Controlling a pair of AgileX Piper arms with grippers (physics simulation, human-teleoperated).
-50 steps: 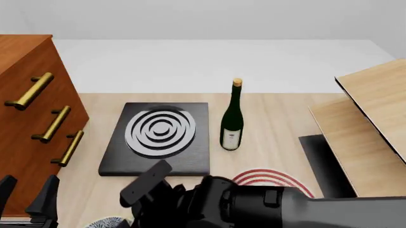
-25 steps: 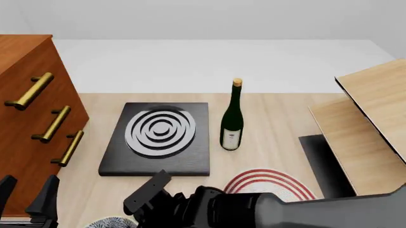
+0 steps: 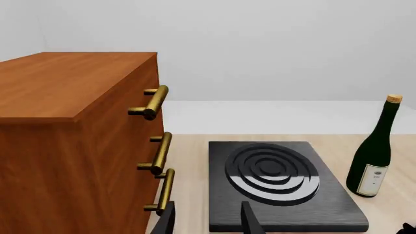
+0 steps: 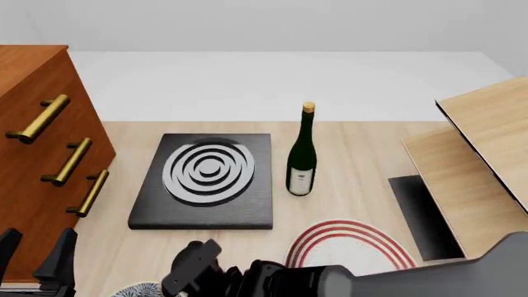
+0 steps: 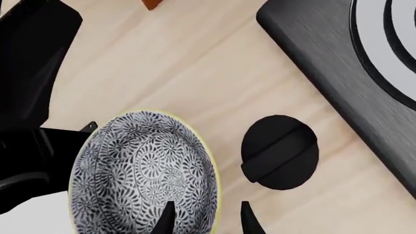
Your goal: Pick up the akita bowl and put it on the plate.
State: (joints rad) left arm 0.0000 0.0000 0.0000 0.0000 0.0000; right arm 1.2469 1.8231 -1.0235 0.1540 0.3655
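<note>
The akita bowl (image 5: 140, 170), dark-blue-and-white floral inside with a pale rim, sits on the wooden table near its front left corner. Only a sliver of the bowl (image 4: 142, 289) shows in the front view. My right gripper (image 5: 206, 219) is open just above it, one finger over the bowl's inside and the other outside the rim. The plate (image 4: 348, 249), white with red rings, lies to the right of the bowl, half covered by my right arm (image 4: 347, 281). My left gripper (image 4: 34, 260) stands open and empty beside the drawers, also seen as the left gripper (image 3: 206, 222).
A black knob (image 5: 279, 152) lies between the bowl and the black slab with grey-white rings (image 4: 206, 176). A green wine bottle (image 4: 302, 154) stands right of the slab. A wooden drawer cabinet (image 4: 37, 154) fills the left; slanted wooden boards (image 4: 478, 167) stand at the right.
My right arm has sunk lower and drawn toward the table's near edge, so more of the plate's red rings show. The left gripper has not moved.
</note>
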